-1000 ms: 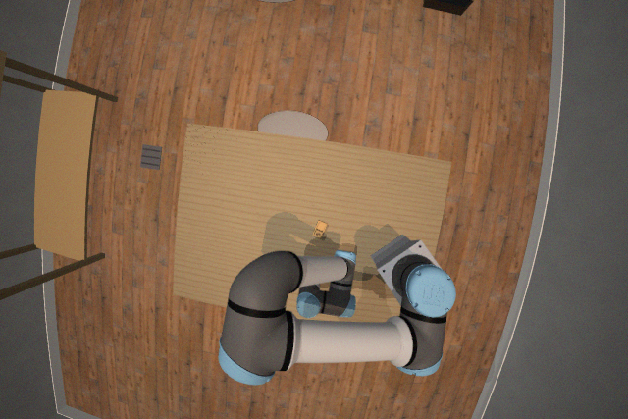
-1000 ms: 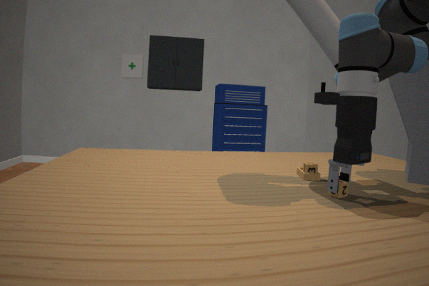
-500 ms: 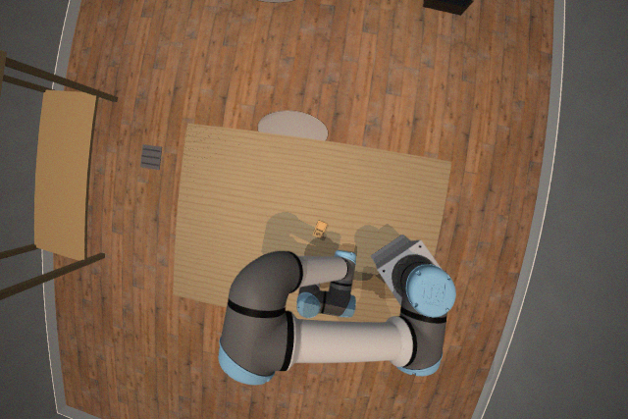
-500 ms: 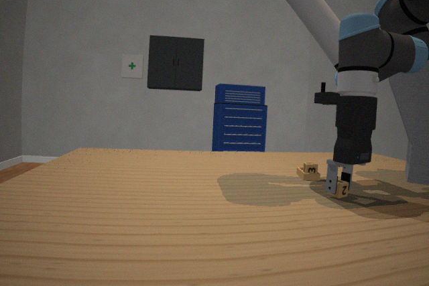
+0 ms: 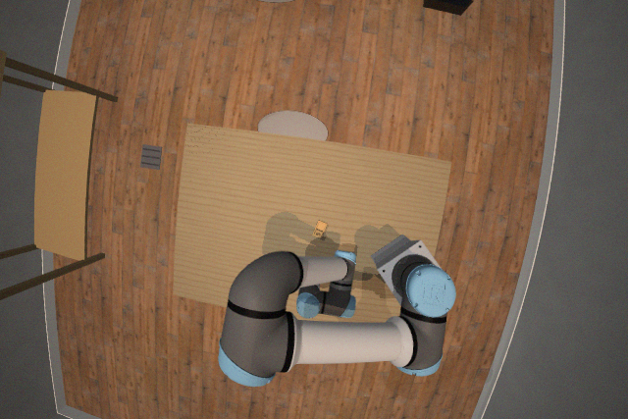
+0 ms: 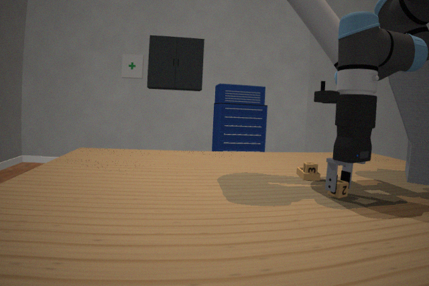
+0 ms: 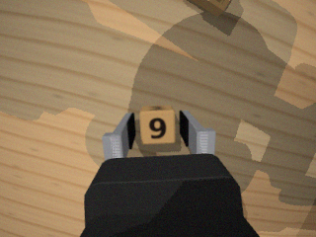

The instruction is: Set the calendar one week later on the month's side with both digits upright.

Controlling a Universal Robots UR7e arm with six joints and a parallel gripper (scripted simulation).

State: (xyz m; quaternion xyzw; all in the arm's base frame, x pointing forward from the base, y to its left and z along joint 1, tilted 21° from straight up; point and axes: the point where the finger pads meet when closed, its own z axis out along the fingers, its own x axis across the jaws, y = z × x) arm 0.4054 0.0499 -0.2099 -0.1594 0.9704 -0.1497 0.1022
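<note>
A wooden cube stands on the table with a 9 on top, reading upright in the wrist view. In the exterior view a 2 shows on one of its sides. My gripper is open around this cube, with a gap on both sides in the wrist view. The small wooden tray stands on the table a short way off; it also shows in the top view. Another cube sits in it, with a 3 lying on its side facing the exterior camera. The tray's month name is not readable.
The wooden table carries the arm's shadows around the cube and tray. The arm's base plate stands at the table's right side in the top view. A blue cabinet stands behind the table.
</note>
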